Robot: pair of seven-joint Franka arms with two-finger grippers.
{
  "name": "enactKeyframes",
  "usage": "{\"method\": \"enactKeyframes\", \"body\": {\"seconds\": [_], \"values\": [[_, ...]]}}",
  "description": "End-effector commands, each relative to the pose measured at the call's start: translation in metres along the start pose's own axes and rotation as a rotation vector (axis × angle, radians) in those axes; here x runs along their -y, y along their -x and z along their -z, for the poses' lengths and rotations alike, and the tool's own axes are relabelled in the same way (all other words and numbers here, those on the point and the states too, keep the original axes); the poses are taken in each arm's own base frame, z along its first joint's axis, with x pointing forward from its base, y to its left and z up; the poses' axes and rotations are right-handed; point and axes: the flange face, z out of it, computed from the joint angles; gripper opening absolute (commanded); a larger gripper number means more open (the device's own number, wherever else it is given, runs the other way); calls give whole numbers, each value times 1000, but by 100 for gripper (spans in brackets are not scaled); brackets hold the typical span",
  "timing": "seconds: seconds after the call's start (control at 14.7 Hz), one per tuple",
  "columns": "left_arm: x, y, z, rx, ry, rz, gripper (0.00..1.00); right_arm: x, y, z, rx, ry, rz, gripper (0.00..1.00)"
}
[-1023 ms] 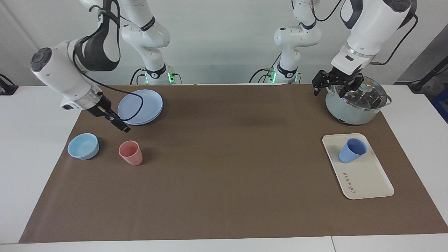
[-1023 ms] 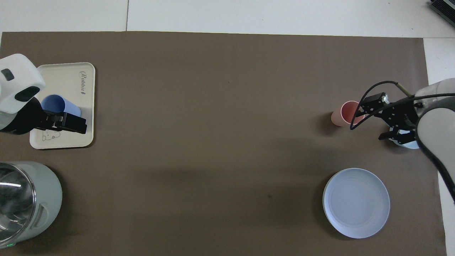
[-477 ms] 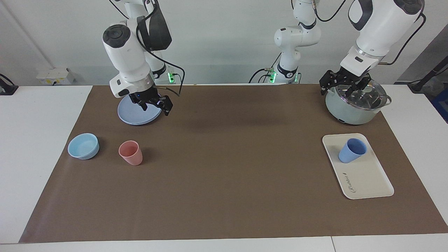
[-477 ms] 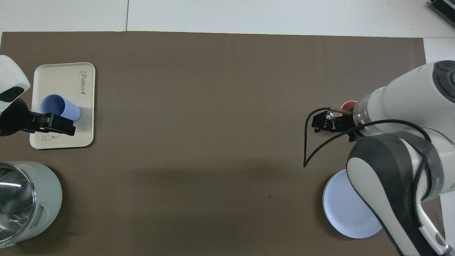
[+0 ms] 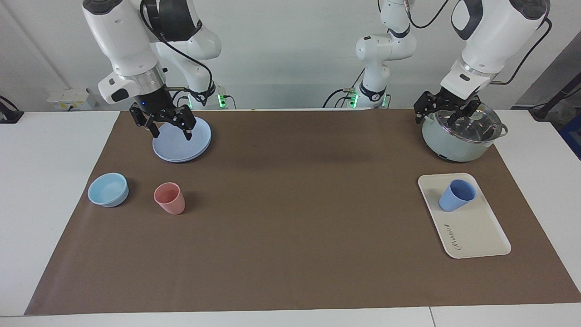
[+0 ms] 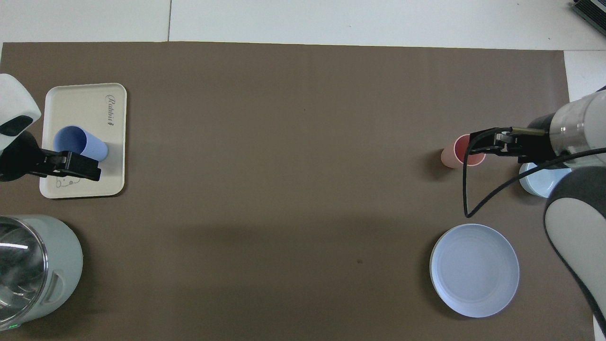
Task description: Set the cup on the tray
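The left gripper [image 5: 442, 116] hangs high over the left arm's end of the tabletop, its jaws released and holding nothing, clear of the pot's glass lid [image 5: 474, 122]; the right gripper [image 5: 169, 129] hangs over the plate [image 5: 190, 145] at the right arm's end, its jaws likewise spread wide and empty, the tips just above the plate's rim; the cup [image 5: 456, 195] stands upright on the tray [image 5: 476, 231], on the half of the tray nearer to the robots, mouth up, touched by neither gripper; the tray lies flat on the brown mat [image 5: 295, 227], farther from the robots than the pot, its script lettering on the half away from the cup; at the right arm's end a pink cup [image 5: 169, 198] stands upright on the mat, farther from the robots than the plate, and a light-blue bowl [image 5: 108, 189] sits beside it, closer to the mat's edge; the mat covers most of the white tabletop [image 5: 45, 181].
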Motion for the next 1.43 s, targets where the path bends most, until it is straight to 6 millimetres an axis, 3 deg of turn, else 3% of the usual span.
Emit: {"method": "enactKeyframes", "body": {"seconds": [0.0,0.2,1.36], "values": [[2,8,1,6,-2,-4,100,-6,-6,27,-8,25,43,99],[1,7,1,6,-2,-6,100,-9,-1,46,20,34,63,99],[2,8,1,6,-2,-4,100,5,13,37,65,34,141,99]]}}
